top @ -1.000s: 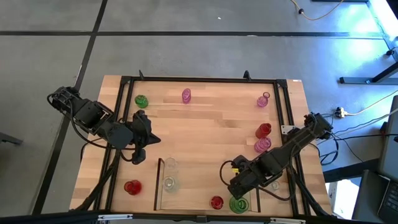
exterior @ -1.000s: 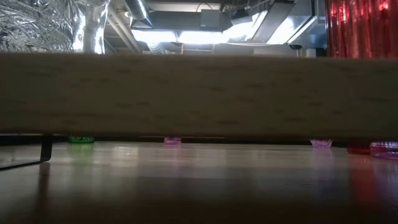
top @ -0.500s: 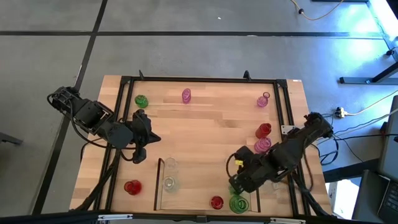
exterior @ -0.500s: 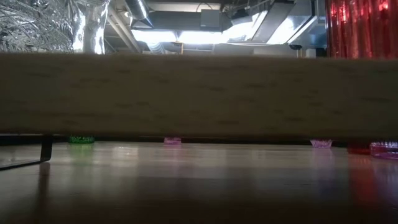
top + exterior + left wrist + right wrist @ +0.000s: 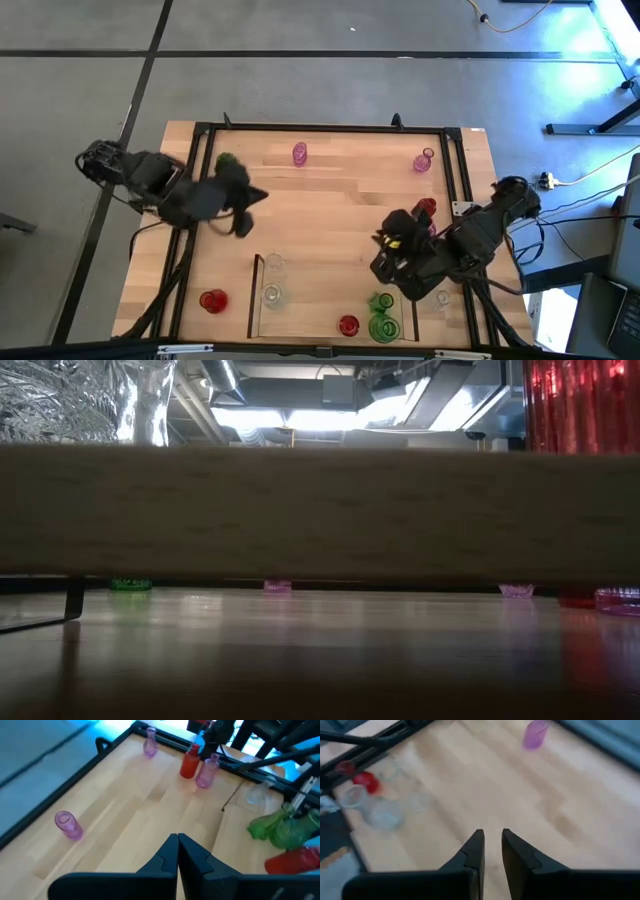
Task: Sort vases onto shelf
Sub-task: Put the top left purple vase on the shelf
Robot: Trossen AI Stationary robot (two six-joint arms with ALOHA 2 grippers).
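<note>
The shelf point(image 5: 256, 300) sits at the table's near edge. It holds two clear vases point(image 5: 272, 280), a red vase point(image 5: 347, 325) and two green vases point(image 5: 381, 313). Loose on the table stand a green vase point(image 5: 224, 160), a pink vase point(image 5: 299, 153), a narrow-necked pink vase point(image 5: 424, 160), a red vase point(image 5: 425, 208) with a pink one beside it, a red vase point(image 5: 211, 300) and a clear vase point(image 5: 440, 297). My left gripper point(image 5: 246, 196), shut point(image 5: 177, 845), hovers near the green vase. My right gripper point(image 5: 385, 243), slightly open point(image 5: 491, 845), hangs over bare wood beyond the shelf.
A black frame point(image 5: 320, 128) rims the tabletop. Bare wood lies in the table's middle point(image 5: 330, 210). In the low view a wooden board point(image 5: 320, 510) blocks most of the scene; only vase bases point(image 5: 277, 587) show under it, and a red vase point(image 5: 580, 405) stands close by.
My right gripper has risen and drawn back from the shelf's right end toward the far edge, and a second green vase now stands there alone behind the first. My left gripper has swung toward the far edge and a little to the right, near the green vase.
</note>
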